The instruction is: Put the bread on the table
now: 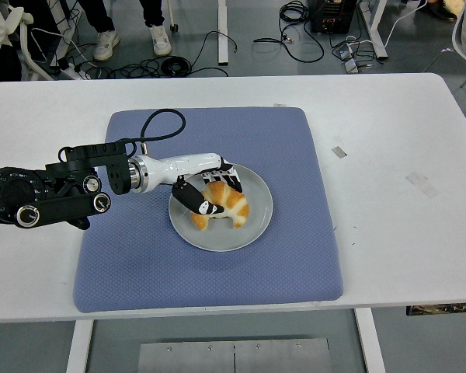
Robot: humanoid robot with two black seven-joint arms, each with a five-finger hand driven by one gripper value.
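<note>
Bread lies on the grey plate atop the blue mat, left hand closed around it.

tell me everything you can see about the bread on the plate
The golden-brown croissant-shaped bread has a glossy crust with paler bands and a curved, crescent form. It lies flat on the round grey plate, about at its centre, atop the blue padded mat. The robot's left hand closes around it, thumb on its near-left side, fingers over its far side.
</note>
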